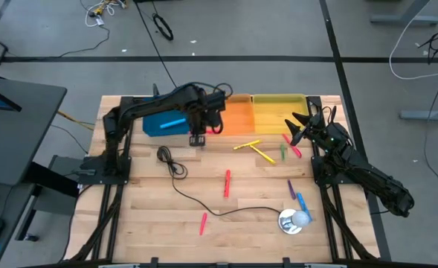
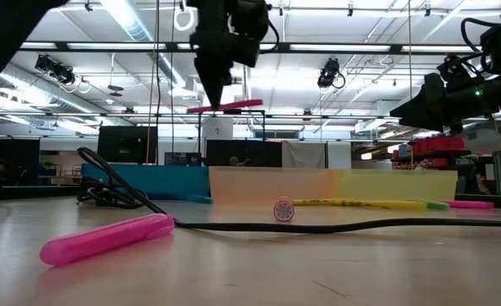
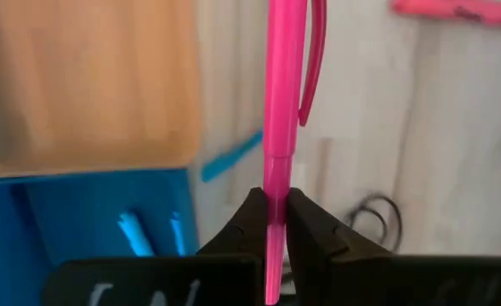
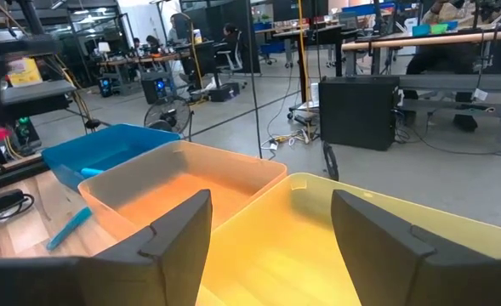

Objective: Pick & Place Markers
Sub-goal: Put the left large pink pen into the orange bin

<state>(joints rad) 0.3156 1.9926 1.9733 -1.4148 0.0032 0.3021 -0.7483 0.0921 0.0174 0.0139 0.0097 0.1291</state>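
Note:
My left gripper hangs above the table just in front of the blue tray and the orange tray, shut on a pink marker. One blue marker lies inside the blue tray, and another blue marker lies on the table beside it. More markers lie flat on the table: yellow, green, red, pink, purple. My right gripper waits open and level at the yellow tray, touching nothing. My left gripper pinches the pink marker between its two fingers, on the plain barrel near the end away from the clip. The fingers come from above, pointing down, and lie across the marker. The marker hangs about level, lifted clear of the table, with its clip end sticking out free.
A thin black cable runs from a coil at the left across the table's middle to a round silver-white object at the near right. A blue marker lies close to that object. The three trays line the far edge.

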